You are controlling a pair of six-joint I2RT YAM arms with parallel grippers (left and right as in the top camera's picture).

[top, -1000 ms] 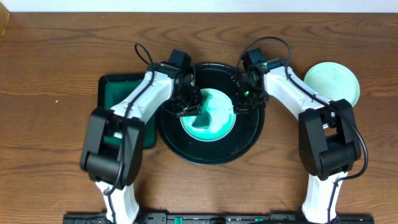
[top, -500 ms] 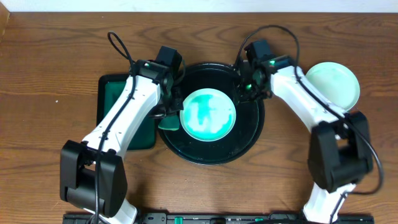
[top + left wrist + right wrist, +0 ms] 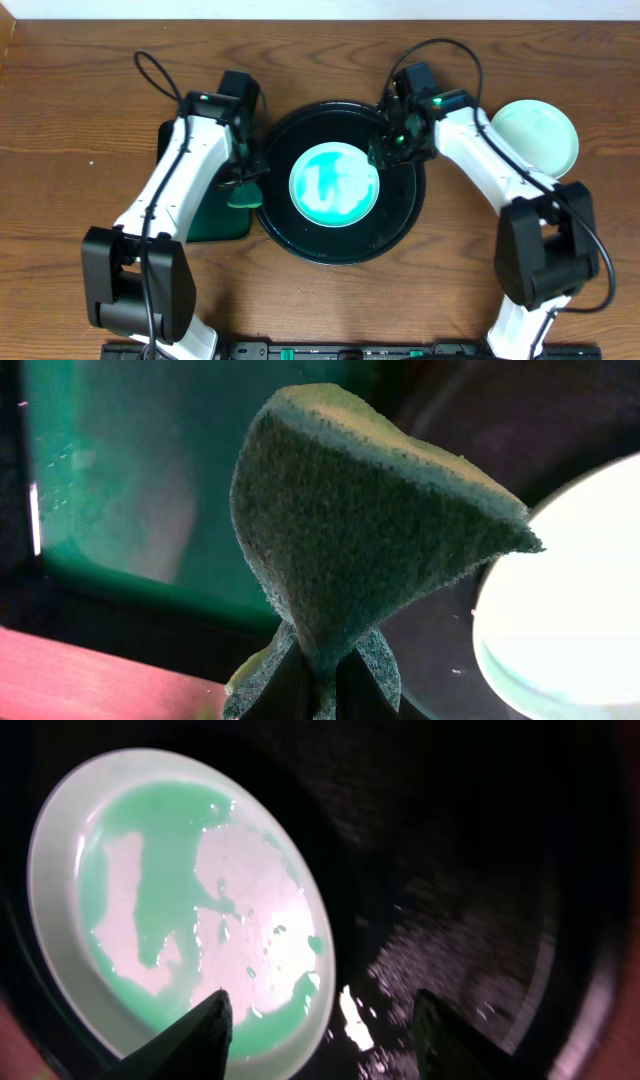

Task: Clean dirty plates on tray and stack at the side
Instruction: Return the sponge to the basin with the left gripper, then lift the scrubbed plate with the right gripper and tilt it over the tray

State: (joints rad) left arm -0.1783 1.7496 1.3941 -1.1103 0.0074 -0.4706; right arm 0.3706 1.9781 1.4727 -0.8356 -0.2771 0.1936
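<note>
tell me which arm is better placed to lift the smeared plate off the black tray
Right, likely. The right gripper is open beside the smeared plate inside the black tray; the left gripper is shut on the sponge, off by the green tray.

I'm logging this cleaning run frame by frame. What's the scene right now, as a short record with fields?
tray: black, round, mid-table
smeared plate: on tray, green smears
mint plate: on table, right of tray
sponge: green, at tray's left rim, off the smeared plate
left end effector: shut on sponge
green tray: left of tray, under left arm
right end effector: open, empty, by smeared plate's right edge
</note>
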